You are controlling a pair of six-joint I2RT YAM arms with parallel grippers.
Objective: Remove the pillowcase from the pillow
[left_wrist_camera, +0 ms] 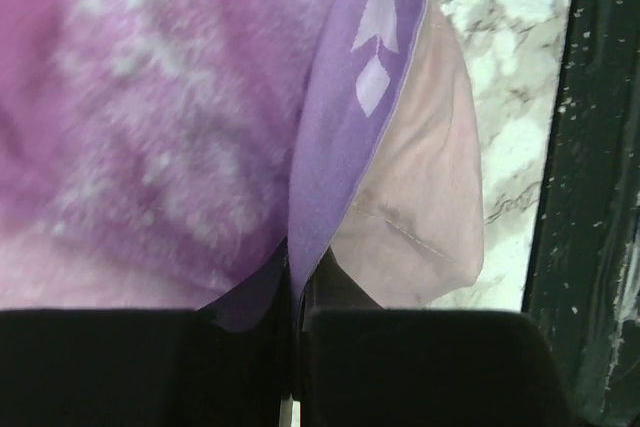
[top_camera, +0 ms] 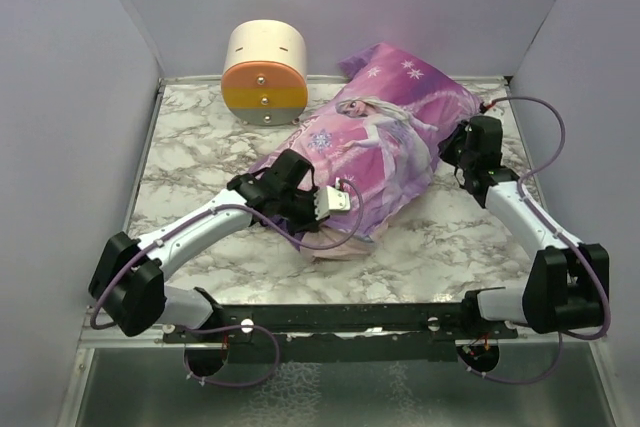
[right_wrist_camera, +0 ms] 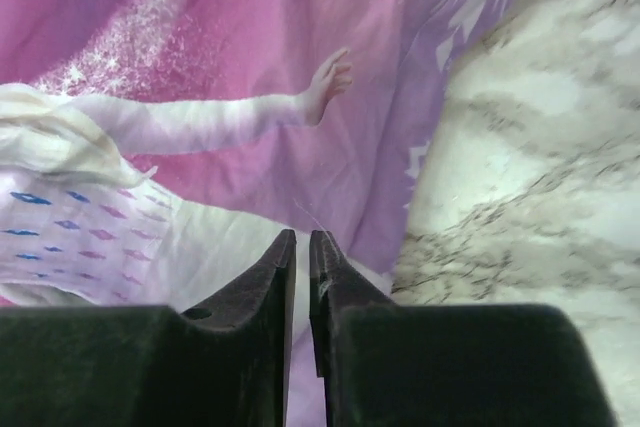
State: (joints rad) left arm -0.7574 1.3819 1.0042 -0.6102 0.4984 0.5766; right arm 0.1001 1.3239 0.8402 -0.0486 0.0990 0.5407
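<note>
The pillowcase (top_camera: 385,137), purple-pink with princess print and snowflakes, lies stuffed and diagonal on the marble table (top_camera: 195,152), centre to right, far end near the back wall, near end pointing at the arms. The pillow is inside it, mostly covered by the fabric. At the near open end a pale pink corner (left_wrist_camera: 420,217) of the pillow shows, sticking out past the purple edge. The left gripper (left_wrist_camera: 293,299) sits at that near end, jaws clamped together on a fold of the purple edge, which runs down into the slit between the fingers. The right gripper (right_wrist_camera: 302,242) is at the case's right side, by the printed arm and hand. Its jaws are pressed nearly together, tips against the fabric; whether any cloth is pinched, cannot tell. A cream-and-orange round drawer unit (top_camera: 265,72) stands at the back left, just beside the case's far corner.
</note>
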